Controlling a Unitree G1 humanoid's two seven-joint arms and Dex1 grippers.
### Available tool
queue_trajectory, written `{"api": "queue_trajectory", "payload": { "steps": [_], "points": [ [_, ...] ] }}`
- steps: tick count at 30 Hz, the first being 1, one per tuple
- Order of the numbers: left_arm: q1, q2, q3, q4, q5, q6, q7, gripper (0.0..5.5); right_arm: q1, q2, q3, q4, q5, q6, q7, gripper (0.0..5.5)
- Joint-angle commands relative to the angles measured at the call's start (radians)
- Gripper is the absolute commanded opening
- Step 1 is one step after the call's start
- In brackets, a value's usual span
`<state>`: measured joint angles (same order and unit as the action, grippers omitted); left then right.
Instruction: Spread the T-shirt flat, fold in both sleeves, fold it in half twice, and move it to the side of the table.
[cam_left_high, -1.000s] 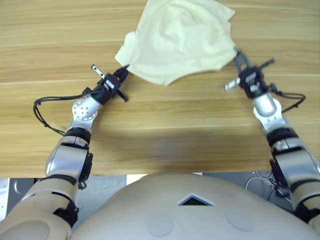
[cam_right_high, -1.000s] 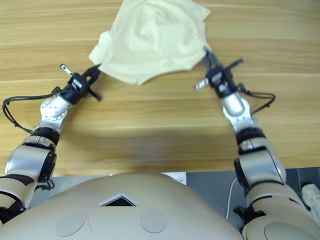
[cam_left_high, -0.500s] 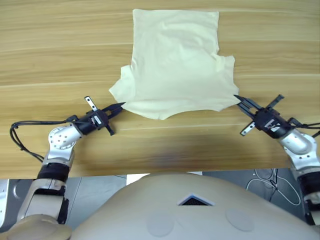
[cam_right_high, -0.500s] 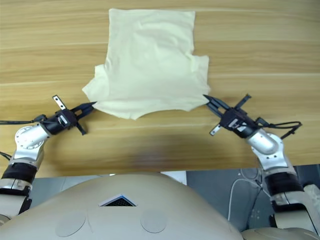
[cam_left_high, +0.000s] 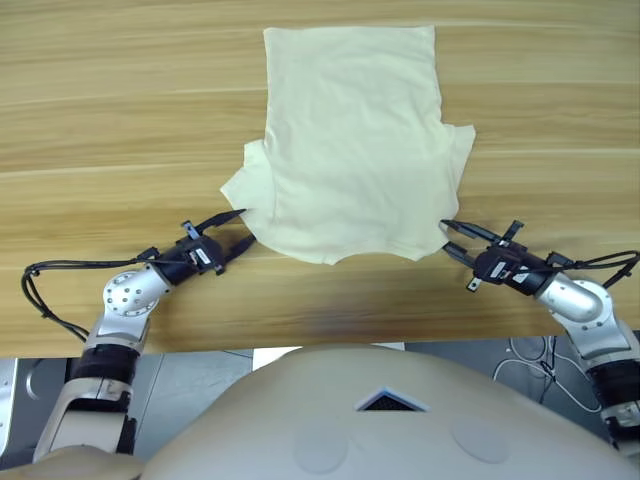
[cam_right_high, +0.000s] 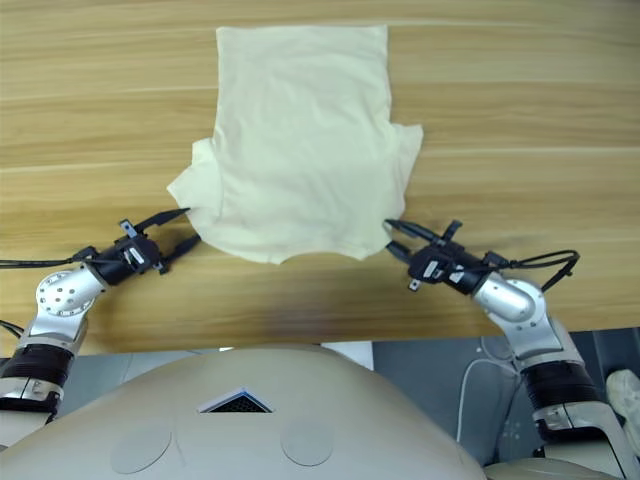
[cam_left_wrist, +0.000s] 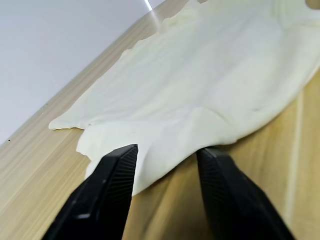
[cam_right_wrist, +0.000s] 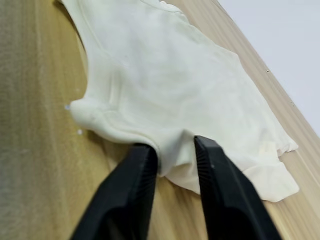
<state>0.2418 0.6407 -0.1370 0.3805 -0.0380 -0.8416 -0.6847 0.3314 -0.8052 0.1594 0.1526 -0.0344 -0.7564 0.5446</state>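
The T-shirt (cam_left_high: 350, 130) lies flat at upper centre of the table (cam_left_high: 100, 100); my left gripper (cam_left_high: 245, 227) and right gripper (cam_left_high: 446, 237) gape at its lower corners. Spreading looks finished; next I must pinch a sleeve inward

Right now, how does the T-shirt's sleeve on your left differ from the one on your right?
The left sleeve juts out farther from the T-shirt than the right sleeve. The left sleeve lies nearer me, beside the left hand; the right sleeve lies farther back, apart from the right hand. Both are pale, spread flat, not yet folded in.
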Motion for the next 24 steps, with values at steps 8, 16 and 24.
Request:
{"api": "queue_trajectory", "payload": {
  "steps": [8,16,24],
  "points": [
    [-0.132,-0.055,0.136,-0.213,-0.102,0.086,0.026,3.13,-0.045,0.069,-0.036,0.040,-0.098,0.044,-0.044,2.55],
    [-0.385,-0.169,-0.117,-0.089,0.547,0.157,0.246,3.13,-0.180,0.184,0.005,0.170,-0.248,0.028,-0.167,2.55],
    [-0.343,-0.192,-0.327,0.045,0.617,0.090,0.243,3.13,-0.297,0.232,-0.044,0.270,-0.220,0.015,-0.269,2.55]
  ]
}}
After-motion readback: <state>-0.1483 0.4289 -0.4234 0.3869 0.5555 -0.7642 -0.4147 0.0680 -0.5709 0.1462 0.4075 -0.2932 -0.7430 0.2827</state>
